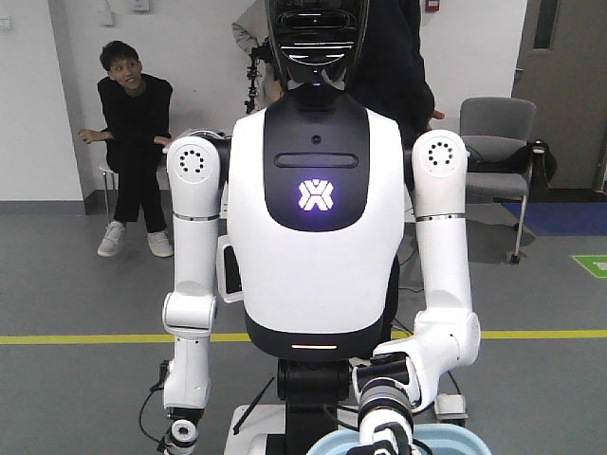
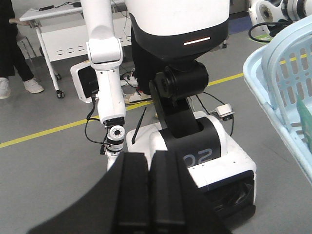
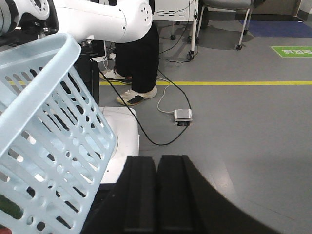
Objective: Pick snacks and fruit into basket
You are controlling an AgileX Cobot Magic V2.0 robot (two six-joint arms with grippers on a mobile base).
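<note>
The pale light-blue basket (image 1: 417,440) shows only as a rim at the bottom of the front view. In the left wrist view the basket (image 2: 280,83) fills the right edge, and in the right wrist view the basket (image 3: 48,122) fills the left side. A green sliver (image 2: 304,114) shows through its slats; I cannot tell what it is. My left gripper (image 2: 150,157) is shut with nothing between its fingers, left of the basket. My right gripper (image 3: 157,159) is likewise shut on nothing, just right of the basket wall. No snacks or fruit are clearly in view.
A white humanoid robot (image 1: 318,218) stands directly ahead, one forearm (image 1: 384,417) reaching over the basket and the other arm (image 2: 107,73) hanging. Its base (image 2: 214,156) is close. Cables and a small box (image 3: 183,116) lie on the floor. A person (image 1: 133,133) sits at the back left, and a grey chair (image 1: 498,142) stands at the right.
</note>
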